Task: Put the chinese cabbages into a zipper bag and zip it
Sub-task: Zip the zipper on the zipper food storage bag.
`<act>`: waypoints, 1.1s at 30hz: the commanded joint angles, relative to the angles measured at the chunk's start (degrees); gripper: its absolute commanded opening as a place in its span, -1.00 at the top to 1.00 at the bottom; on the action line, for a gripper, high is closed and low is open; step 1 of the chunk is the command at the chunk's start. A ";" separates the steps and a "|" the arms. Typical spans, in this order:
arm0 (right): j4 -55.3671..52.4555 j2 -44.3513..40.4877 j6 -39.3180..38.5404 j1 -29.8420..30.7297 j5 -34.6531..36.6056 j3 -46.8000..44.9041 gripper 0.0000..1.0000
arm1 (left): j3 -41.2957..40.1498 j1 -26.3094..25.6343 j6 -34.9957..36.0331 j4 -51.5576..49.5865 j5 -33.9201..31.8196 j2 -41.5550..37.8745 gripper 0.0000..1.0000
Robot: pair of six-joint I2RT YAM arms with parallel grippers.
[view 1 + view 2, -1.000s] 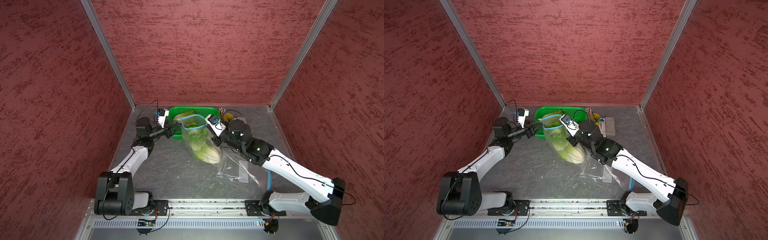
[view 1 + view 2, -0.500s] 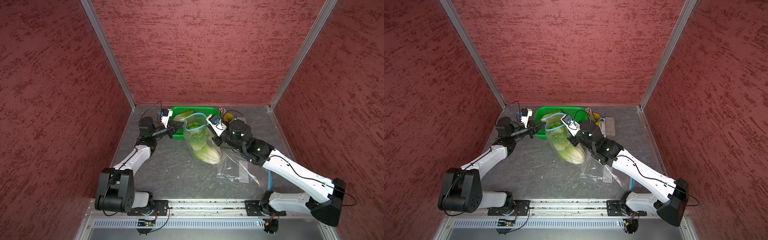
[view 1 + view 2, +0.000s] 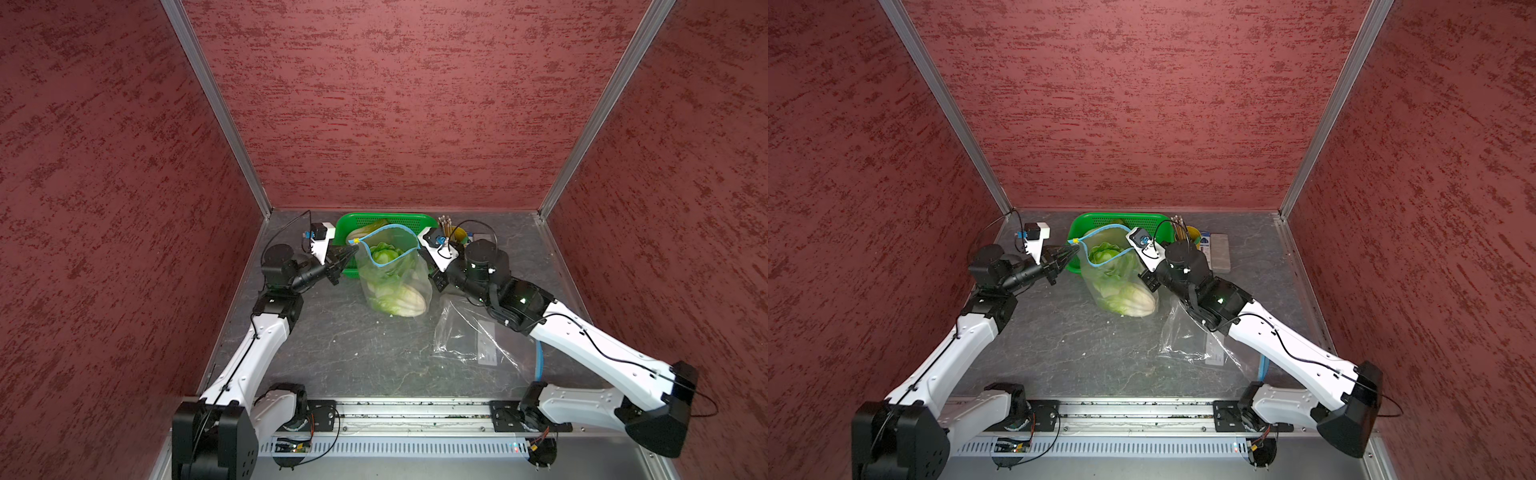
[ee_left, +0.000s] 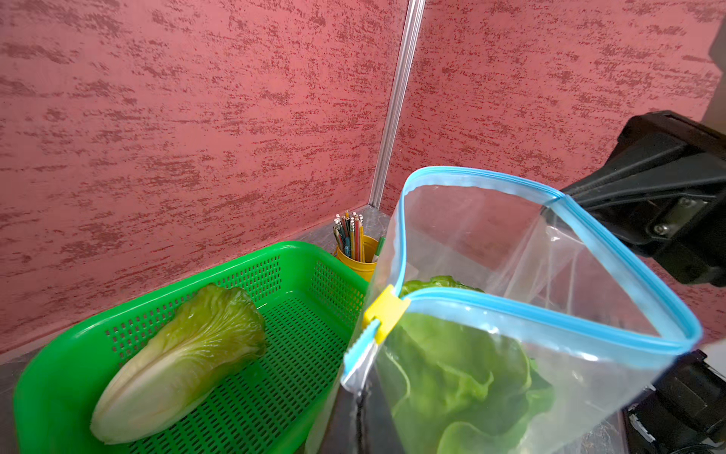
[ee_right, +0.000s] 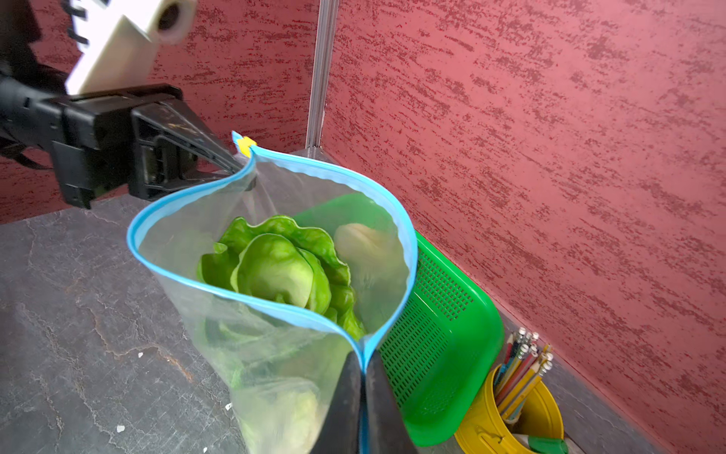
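Note:
A clear zipper bag (image 3: 392,270) with a blue zip rim hangs upright and open-mouthed between my two grippers. My left gripper (image 4: 359,397) is shut on the bag's corner just below the yellow slider (image 4: 385,312); in a top view its tip (image 3: 352,248) meets that corner. The right gripper (image 5: 362,369) is shut on the opposite end of the rim. Two chinese cabbages (image 5: 283,267) lie inside the bag, its bottom resting on the table (image 3: 395,299). A third cabbage (image 4: 184,353) lies in the green basket (image 4: 59,373) behind the bag.
A yellow cup of pencils (image 5: 522,408) stands beside the basket near the back wall. A white block (image 3: 1220,251) lies to its right. A crumpled clear plastic bag (image 3: 469,336) lies flat under the right arm. Red walls enclose three sides.
The left gripper moved in to the bag's slider corner and shut on it. The bag mouth is now stretched between both grippers. The right arm barely moved.

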 commanded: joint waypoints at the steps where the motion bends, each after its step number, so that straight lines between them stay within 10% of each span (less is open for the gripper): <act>1: 1.41 -0.62 1.60 -0.74 1.92 -1.08 0.82 | 0.15 0.16 3.96 -6.95 -3.82 -3.25 1.00; 13: -3.61 -2.08 4.83 -0.73 -10.67 4.42 0.15 | 6.79 -6.56 10.85 -20.26 -10.36 -5.46 1.00; 33: -22.02 25.10 -1.70 -3.04 -31.31 40.75 0.06 | 11.72 -9.96 14.54 -25.43 -10.86 -6.46 1.00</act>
